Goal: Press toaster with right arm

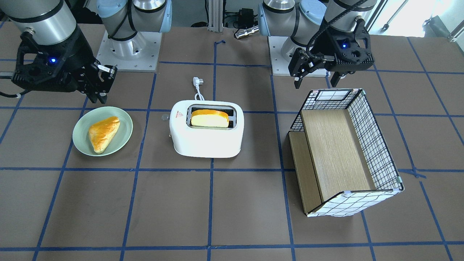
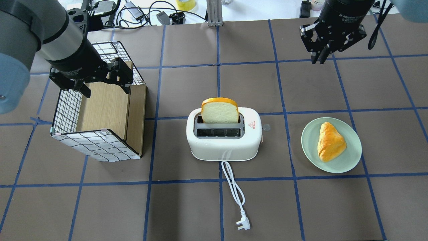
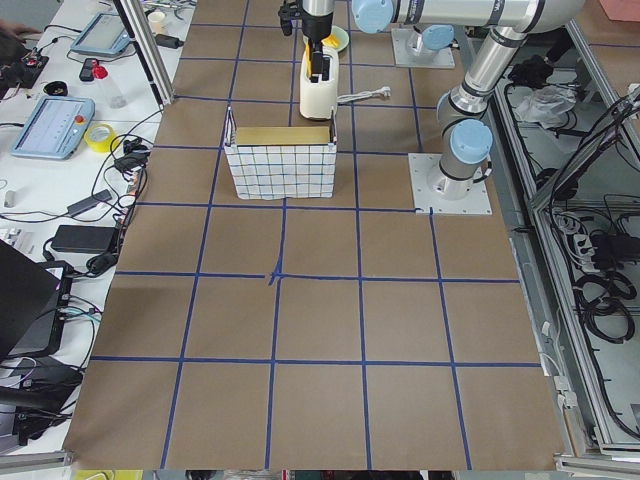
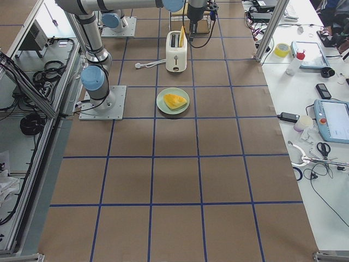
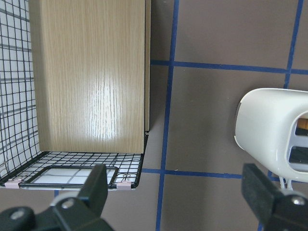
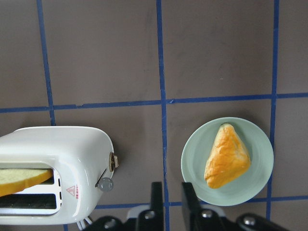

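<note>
Toaster (image 2: 223, 147) at table centre in overhead view, bread slice (image 2: 219, 114) upright in its far slot, right gripper (image 2: 319, 58) at toaster's 2 o'clock, well apart, fingers nearly together, empty, left gripper (image 2: 106, 89) wide open, empty, over grid box (image 2: 97, 147) at 9 o'clock.

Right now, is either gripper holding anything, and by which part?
Nothing is held. The right gripper hangs empty in the air, fingers close together; the left gripper is open and empty above the box.
</note>
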### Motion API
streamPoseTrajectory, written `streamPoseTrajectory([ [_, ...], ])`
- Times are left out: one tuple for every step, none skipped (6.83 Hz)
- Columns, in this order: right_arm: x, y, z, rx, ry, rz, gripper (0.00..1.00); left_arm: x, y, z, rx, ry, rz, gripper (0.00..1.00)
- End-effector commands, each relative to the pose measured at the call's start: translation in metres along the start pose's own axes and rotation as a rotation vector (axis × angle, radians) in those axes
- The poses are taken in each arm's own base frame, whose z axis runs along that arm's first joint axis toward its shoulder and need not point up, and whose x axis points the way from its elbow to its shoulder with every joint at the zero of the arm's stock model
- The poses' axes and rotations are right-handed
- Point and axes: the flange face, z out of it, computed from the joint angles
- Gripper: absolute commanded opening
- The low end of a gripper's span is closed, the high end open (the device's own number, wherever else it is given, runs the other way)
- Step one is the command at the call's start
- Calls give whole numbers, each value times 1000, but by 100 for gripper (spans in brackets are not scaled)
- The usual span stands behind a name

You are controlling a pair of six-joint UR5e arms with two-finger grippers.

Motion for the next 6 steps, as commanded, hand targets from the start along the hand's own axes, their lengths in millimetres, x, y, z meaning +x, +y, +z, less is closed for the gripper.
streamPoseTrajectory([
  [-2, -6, -6, 72, 13, -2, 100, 0, 0, 0, 0, -1, 0, 100],
  [-2, -7, -4, 69, 12, 3, 100, 0, 0, 0, 0, -1, 0, 100],
  [-3, -8, -4, 68, 4, 1, 100, 0, 0, 0, 0, -1, 0, 100],
  [-3, -8, -4, 68, 3, 1, 100, 0, 0, 0, 0, -1, 0, 100],
  [-3, -7, -4, 67, 3, 0, 100, 0, 0, 0, 0, -1, 0, 100],
  [-3, -8, -4, 68, 4, 0, 100, 0, 0, 0, 0, -1, 0, 100],
])
